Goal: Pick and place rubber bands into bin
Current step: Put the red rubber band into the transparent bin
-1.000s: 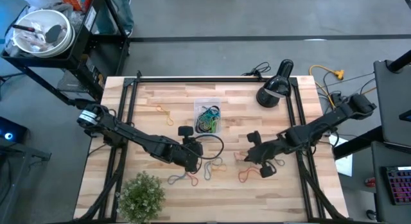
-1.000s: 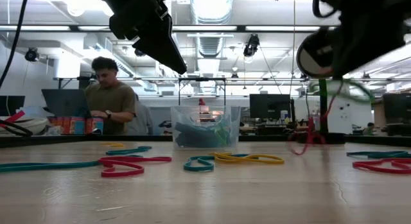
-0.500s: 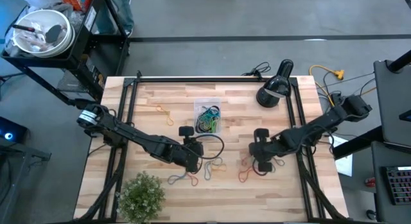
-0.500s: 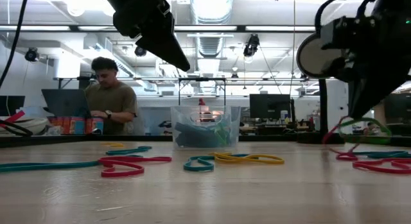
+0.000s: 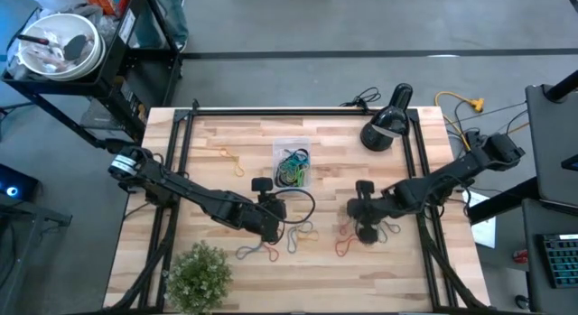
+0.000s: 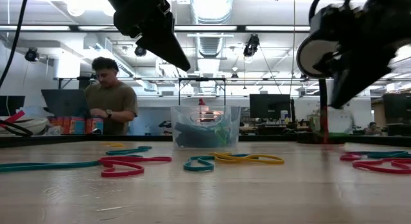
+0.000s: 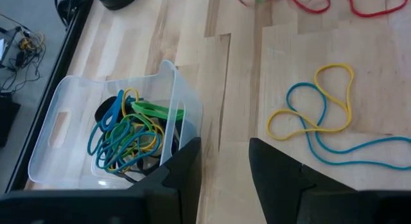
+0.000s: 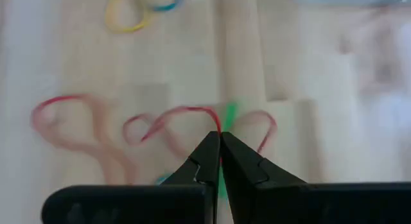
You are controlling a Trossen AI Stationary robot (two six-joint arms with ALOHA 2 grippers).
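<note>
High view: the bin [image 5: 292, 164] sits at mid-table toward the far edge, already holding a tangle of green, blue and yellow rubber bands [image 7: 125, 133], so the job looks partly done. More loops lie loose on the wood: a yellow and blue pair [image 7: 319, 108] near the left gripper [image 5: 268, 226], red ones [image 6: 380, 164] by the right gripper [image 5: 366, 230], a small one [image 5: 226, 156] to the bin's left. The right gripper's fingers are pinched shut over the red loops, a red and a green strand seeming caught between the tips. The left gripper waits with fingers parted, holding nothing. Open table lies between the right gripper and the bin; the lamp [image 5: 386, 125] and plant [image 5: 197, 274] stand well aside.
</note>
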